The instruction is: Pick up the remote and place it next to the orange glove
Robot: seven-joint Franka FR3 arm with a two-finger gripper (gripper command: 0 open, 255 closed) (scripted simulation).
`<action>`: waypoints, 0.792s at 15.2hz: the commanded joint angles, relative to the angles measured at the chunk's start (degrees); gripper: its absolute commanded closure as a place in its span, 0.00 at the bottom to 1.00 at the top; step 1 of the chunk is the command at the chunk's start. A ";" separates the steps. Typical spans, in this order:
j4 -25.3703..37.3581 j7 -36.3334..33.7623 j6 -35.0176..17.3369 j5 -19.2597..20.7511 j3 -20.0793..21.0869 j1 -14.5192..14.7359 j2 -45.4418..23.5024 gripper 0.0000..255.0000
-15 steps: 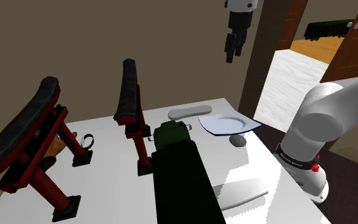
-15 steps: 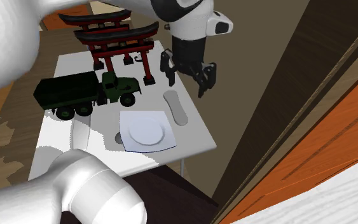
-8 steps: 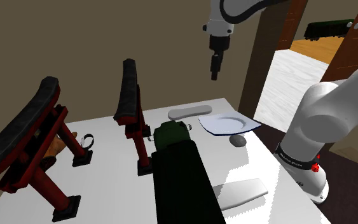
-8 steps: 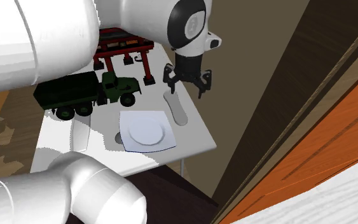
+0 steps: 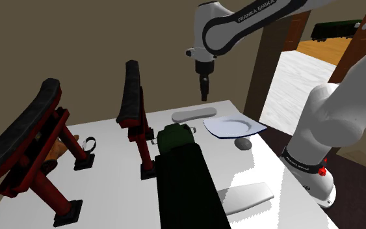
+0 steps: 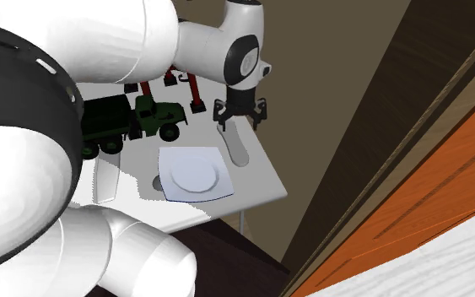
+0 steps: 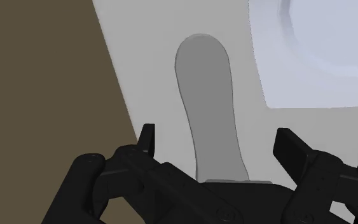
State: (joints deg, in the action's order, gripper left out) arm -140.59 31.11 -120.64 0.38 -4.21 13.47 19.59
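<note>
The remote (image 5: 191,114) is a plain grey, long rounded slab lying flat near the far edge of the white table (image 5: 110,130), beside a plate. My black gripper (image 5: 205,91) hangs just above it, pointing down. In the second exterior view the gripper (image 6: 240,116) hovers over the far end of the remote (image 6: 234,145). In the wrist view the remote (image 7: 209,108) runs lengthwise between the fingers of the open gripper (image 7: 215,143), which stand well apart and do not touch it. An orange-brown glove (image 5: 61,151) peeks out behind the nearer red gate.
A pale plate (image 5: 233,125) lies right next to the remote, with a small grey lump (image 5: 242,143) beside it. A dark green toy truck (image 5: 184,175) and two red gates with black roofs (image 5: 136,110) (image 5: 32,149) crowd the middle. A white flat slab (image 5: 246,195) lies near the stand.
The arm has swung to the shoulder view's left and come down, bringing the gripper from high above to just over the remote. The fingers stayed apart. Nothing on the table moved.
</note>
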 commanded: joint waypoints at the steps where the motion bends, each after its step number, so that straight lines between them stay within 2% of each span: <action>1: -0.12 3.51 -3.24 -0.32 0.08 1.32 -2.98 0.00; 5: 0.14 8.86 -8.69 -1.17 0.80 3.66 -8.70 0.00; 12: -2.18 9.13 -14.61 -1.55 0.80 3.76 -12.30 0.00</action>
State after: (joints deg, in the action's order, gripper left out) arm -142.43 40.22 -134.35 -1.11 -3.42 17.20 7.81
